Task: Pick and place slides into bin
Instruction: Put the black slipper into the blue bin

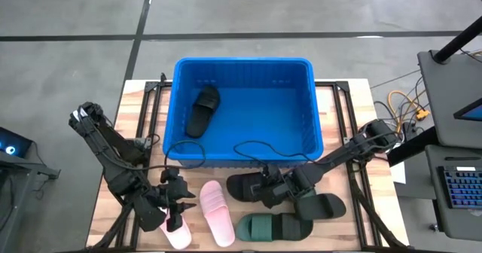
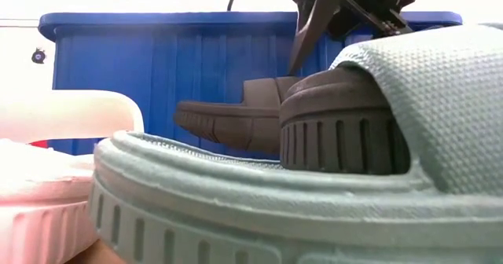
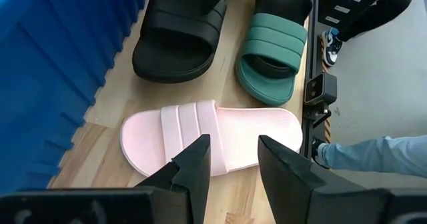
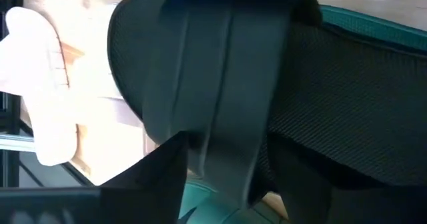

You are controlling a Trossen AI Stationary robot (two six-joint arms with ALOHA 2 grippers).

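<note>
Right gripper low over the near-centre black slide. In the right wrist view the black strap stands between the two dark fingers, one at each side of it; whether they press it or only straddle it, cannot tell. The slide rests on the worktop, just in front of the near wall of the bin.

Right arm reaches in from the right edge of the worktop, stretched low and slanting left toward the near centre, wrist bent down over the slides.

Another black slide lies to the right of the gripper, partly under the arm. Dark green slide lies at the near edge, just in front of both black ones. In the low view its ribbed sole fills the foreground, with the black slide behind it and the blue bin wall beyond.

Left gripper hangs over the near-left worktop, fingers part-open and holding nothing. A pink slide lies just beyond the fingertips, not between them. A second pink slide lies under the gripper at the near edge.

Left arm comes in from the far left, folded at the elbow, wrist pointing to the right.

One black slide lies inside the bin, at its far left. A black cable trails over the bin's near rim.
</note>
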